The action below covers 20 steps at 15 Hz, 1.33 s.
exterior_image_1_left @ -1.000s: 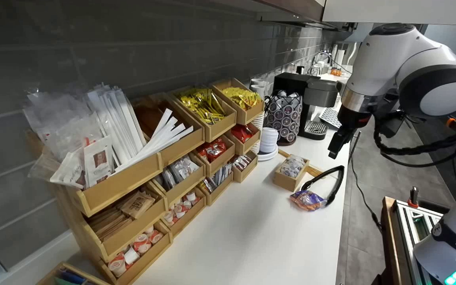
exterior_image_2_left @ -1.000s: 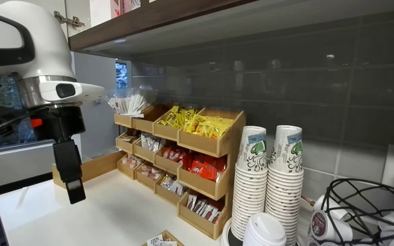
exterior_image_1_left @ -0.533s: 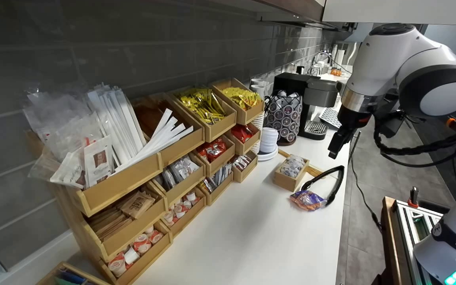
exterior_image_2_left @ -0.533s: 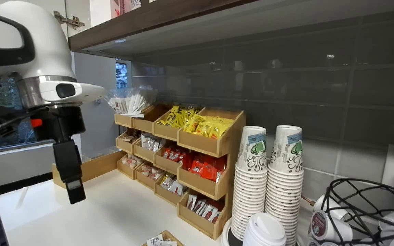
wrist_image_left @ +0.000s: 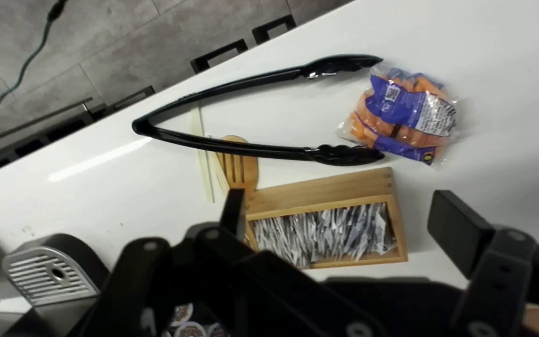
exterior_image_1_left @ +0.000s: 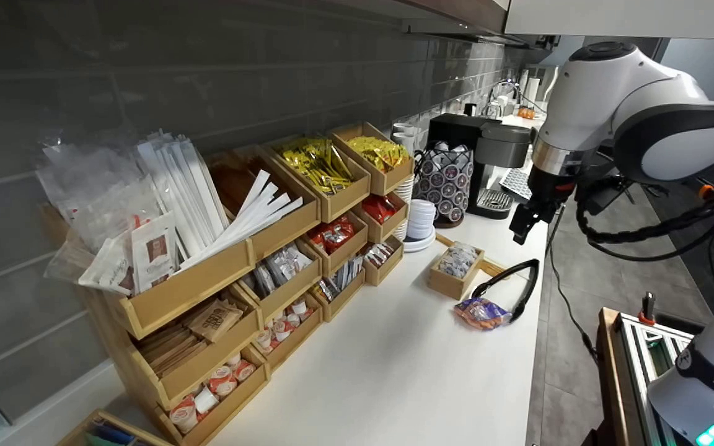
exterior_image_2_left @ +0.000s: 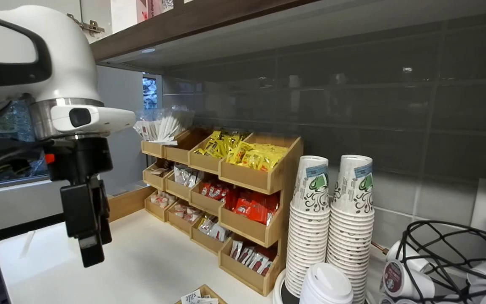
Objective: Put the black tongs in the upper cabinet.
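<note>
Jaws stand wide apart above the table (wrist_image_left: 110, 201), unladen. Since a second ago the wrist (exterior_image_2_left: 66, 120) has turned and dipped slightly; in an exterior view both jaws now show where one did. Tongs (wrist_image_left: 269, 150) lie spread on the table, unmoved, loop left, tips right by the bag (wrist_image_left: 403, 117) in the wrist view. Left of them, in an exterior view, is the box (exterior_image_1_left: 447, 285). The cabinet (exterior_image_2_left: 209, 17) hangs above the table.

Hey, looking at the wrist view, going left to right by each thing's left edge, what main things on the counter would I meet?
Coffee maker's drip tray, black tongs, slotted wooden spatula, wooden box of packets, bag of carrots.
</note>
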Motion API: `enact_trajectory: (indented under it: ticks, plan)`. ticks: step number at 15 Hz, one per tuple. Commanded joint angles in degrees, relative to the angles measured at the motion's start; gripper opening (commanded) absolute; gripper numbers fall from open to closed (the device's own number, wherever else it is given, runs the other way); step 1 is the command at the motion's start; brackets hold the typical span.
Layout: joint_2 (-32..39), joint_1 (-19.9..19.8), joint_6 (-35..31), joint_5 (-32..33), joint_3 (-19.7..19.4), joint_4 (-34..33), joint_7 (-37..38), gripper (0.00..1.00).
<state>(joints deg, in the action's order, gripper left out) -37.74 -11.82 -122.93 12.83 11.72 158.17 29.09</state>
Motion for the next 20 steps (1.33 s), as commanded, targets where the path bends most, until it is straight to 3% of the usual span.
enact_trajectory:
  ticks: [1,7,13,20]
  plan:
    - [3.8,-3.9,-0.4,2.2,-0.7,-0.1,6.6,1.0]
    - [7.4,-6.1,-3.6,0.7,-7.2,-0.2,7.4,1.0]
    - [10.8,-7.7,-14.4,-1.3,-14.5,-0.3,4.9,1.0]
    - [16.5,-10.2,-20.8,-3.6,-18.6,-0.3,4.2,1.0]
